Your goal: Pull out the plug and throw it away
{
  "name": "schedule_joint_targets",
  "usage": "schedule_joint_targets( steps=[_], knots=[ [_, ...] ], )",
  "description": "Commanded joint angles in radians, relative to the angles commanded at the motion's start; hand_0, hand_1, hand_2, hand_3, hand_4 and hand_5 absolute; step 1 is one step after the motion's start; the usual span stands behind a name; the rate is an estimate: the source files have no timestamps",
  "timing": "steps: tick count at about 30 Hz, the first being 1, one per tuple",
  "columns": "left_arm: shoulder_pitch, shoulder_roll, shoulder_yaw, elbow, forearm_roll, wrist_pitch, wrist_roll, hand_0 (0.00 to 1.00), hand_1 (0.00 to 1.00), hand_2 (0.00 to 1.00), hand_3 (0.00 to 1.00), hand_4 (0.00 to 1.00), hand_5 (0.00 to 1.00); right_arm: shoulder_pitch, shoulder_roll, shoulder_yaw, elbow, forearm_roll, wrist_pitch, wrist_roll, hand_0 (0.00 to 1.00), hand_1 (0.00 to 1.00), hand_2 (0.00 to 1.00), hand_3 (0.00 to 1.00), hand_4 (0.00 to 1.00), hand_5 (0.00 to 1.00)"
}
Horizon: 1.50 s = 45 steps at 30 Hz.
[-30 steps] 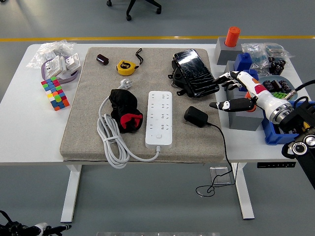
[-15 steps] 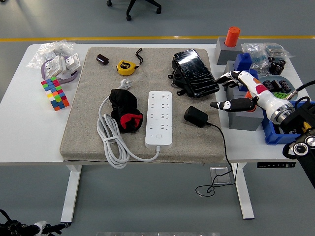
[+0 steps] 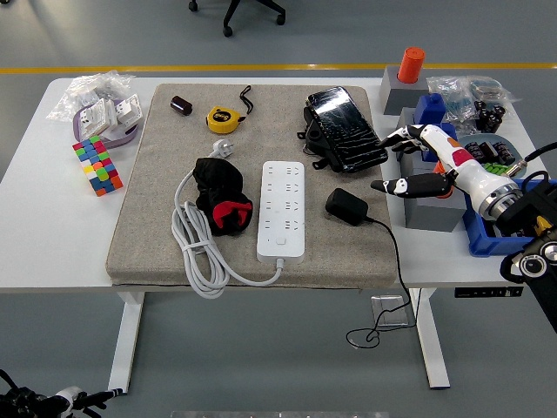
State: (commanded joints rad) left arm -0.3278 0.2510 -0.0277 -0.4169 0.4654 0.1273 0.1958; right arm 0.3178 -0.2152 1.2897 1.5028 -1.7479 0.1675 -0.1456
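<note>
Plug adapter (image 3: 347, 206), a rounded black block, lies loose on the grey felt mat (image 3: 148, 218), just right of the white power strip (image 3: 283, 208) and not seated in any of its sockets. Its thin black cable (image 3: 393, 248) runs off the mat's right edge, over the table's near edge and hangs in a loop below. The strip lies lengthwise toward me, its sockets bare, and its thick white cord (image 3: 196, 257) curls in loops at the mat's left, ending in a pronged plug (image 3: 224, 148) near the yellow tape measure (image 3: 221, 118).

My right hand (image 3: 428, 162) hovers to the right of the adapter, clear of it and gripping nothing. The fingers are spread and loosely extended: the upper ones point left in front of a dark blue block (image 3: 431, 111), while the lower one, black-tipped, stretches toward the adapter over the grey box (image 3: 432, 209). I cannot tell whether they touch the box under them. My left arm only shows as a tip at the bottom left corner (image 3: 52, 404), below the table, and I cannot tell how its fingers stand.

Between strip and cord sits a black and red bundle (image 3: 222, 196). A black phone-like device (image 3: 345, 129) lies at the mat's far right corner.
</note>
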Motion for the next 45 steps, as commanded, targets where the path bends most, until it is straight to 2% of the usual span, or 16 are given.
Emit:
schedule_joint_targets(
  steps=[45],
  knots=[
    [0.013, -0.013, 0.005, -0.003, 0.024, -0.015, 0.017, 0.528, 0.663, 0.692, 0.660, 0.818, 0.706, -0.025, -0.001, 0.030, 0.011, -0.006, 0.013, -0.010, 0.738, 0.719, 0.710, 0.625, 0.990, 0.220]
  ],
)
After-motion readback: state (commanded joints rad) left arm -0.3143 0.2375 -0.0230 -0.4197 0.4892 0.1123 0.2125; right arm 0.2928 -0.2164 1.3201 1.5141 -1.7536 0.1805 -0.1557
